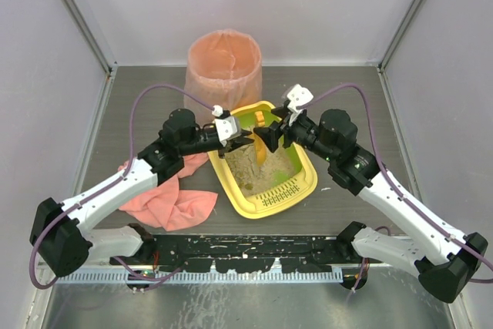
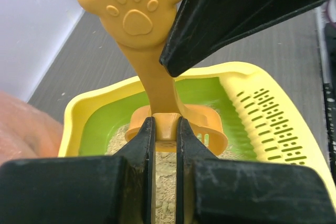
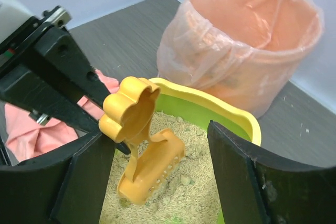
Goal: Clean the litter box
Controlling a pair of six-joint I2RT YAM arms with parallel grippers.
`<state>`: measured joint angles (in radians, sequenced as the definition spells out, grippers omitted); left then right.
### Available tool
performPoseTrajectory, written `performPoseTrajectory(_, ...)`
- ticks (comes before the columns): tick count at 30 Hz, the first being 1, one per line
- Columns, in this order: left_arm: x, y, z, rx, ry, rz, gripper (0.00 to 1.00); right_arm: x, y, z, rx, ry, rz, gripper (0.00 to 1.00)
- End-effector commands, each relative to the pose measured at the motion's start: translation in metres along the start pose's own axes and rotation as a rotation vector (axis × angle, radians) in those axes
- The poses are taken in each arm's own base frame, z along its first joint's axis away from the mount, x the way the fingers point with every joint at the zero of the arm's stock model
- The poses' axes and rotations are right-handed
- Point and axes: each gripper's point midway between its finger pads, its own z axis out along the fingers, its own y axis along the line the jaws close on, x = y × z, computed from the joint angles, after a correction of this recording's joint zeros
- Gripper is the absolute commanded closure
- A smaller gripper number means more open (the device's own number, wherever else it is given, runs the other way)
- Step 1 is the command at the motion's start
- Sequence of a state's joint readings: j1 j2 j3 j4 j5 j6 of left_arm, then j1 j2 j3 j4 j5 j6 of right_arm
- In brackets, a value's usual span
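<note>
The litter box (image 1: 228, 184) is a yellow tray with a lime-green inside, a slotted grate (image 1: 279, 195) at its near end and beige litter. It lies mid-table. An orange slotted scoop (image 1: 262, 149) with a paw-shaped handle is held tilted above the litter. My left gripper (image 2: 165, 129) is shut on the scoop's neck (image 2: 166, 124), just above the bowl. My right gripper (image 3: 157, 135) is open; its fingers stand either side of the paw handle (image 3: 131, 106) without touching it. Small clumps (image 3: 181, 180) lie in the litter below the scoop (image 3: 152, 166).
A tall round pink-lined bin (image 1: 223, 63) stands just behind the tray, also in the right wrist view (image 3: 247, 40). A pink cloth (image 1: 169, 198) lies left of the tray under my left arm. Grey walls close in the table at the back and sides.
</note>
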<state>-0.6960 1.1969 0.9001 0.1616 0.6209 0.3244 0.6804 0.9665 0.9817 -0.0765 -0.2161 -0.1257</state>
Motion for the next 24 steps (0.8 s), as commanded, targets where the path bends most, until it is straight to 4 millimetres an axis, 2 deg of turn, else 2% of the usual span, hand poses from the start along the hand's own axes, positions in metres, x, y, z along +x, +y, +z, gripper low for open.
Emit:
performPoseTrajectory(1,-0.019,0.02,-0.001,-0.137,0.021,0.091,1.0,-0.03,-0.031,-0.005,0.207,-0.113,0.165,0.27)
performPoseTrajectory(5,-0.014,0.021,0.006,-0.163,0.055,0.095,1.0,-0.026,-0.036,0.002,0.237,-0.105,0.227,0.32)
performPoseTrajectory(10,-0.009,0.027,0.013,-0.206,0.109,0.1,1.0,-0.012,-0.033,0.015,0.223,-0.056,0.266,0.35)
performPoseTrajectory(20,-0.005,0.032,0.015,-0.232,0.146,0.1,1.0,-0.012,-0.034,0.016,0.236,-0.059,0.287,0.35)
performPoseTrajectory(24,-0.002,0.033,0.015,-0.242,0.154,0.103,1.0,-0.003,-0.042,0.016,0.299,-0.02,0.34,0.47)
